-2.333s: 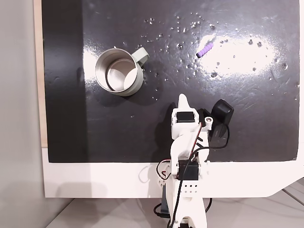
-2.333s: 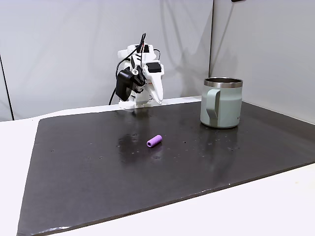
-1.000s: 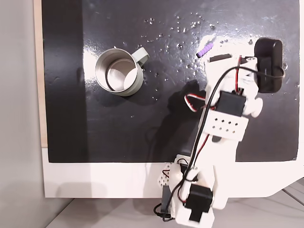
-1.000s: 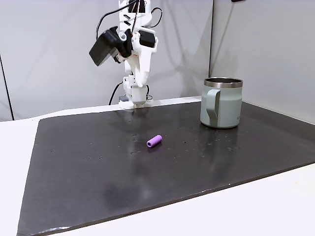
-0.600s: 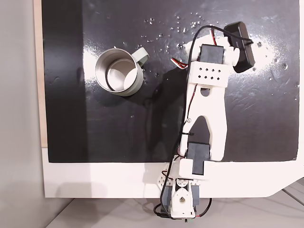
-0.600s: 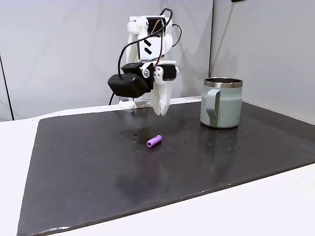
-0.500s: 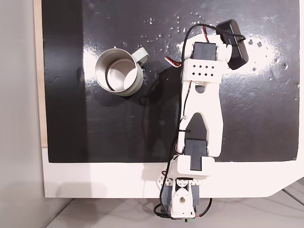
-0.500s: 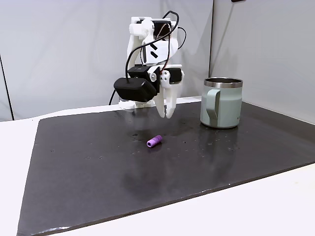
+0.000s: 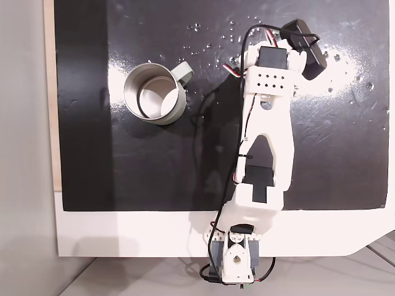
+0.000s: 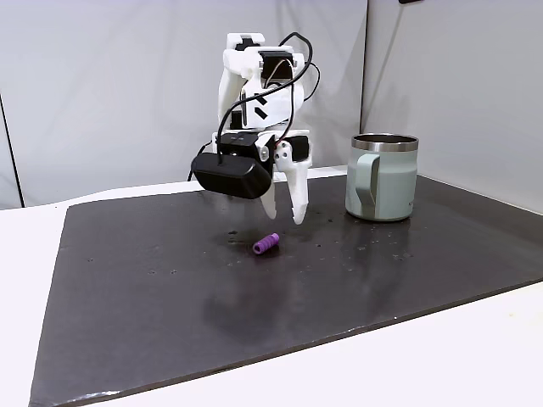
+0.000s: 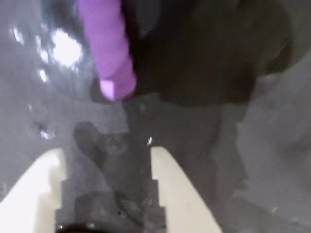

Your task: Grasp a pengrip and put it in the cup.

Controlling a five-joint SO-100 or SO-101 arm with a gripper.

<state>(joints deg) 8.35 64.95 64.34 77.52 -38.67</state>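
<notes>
On the black mat, the small light-purple ribbed pengrip (image 10: 265, 244) lay just below the white two-finger gripper (image 10: 284, 214), whose fingers hung apart, with the pale grey-green cup (image 10: 382, 177) at its three o'clock.

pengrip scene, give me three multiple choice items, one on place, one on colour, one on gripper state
1. Where is the pengrip?
A. inside the cup
B. lying on the dark mat
C. held between the fingers

2. What colour is the pengrip?
A. purple
B. green
C. orange

3. How does the gripper stand?
A. shut on the pengrip
B. open, above the mat
C. reaching into the cup

Answers:
1 B, it lies on the dark mat, apart from the cup.
2 A, purple in the wrist view too.
3 B, the fingers are spread with nothing between them, the pengrip just ahead.
</notes>
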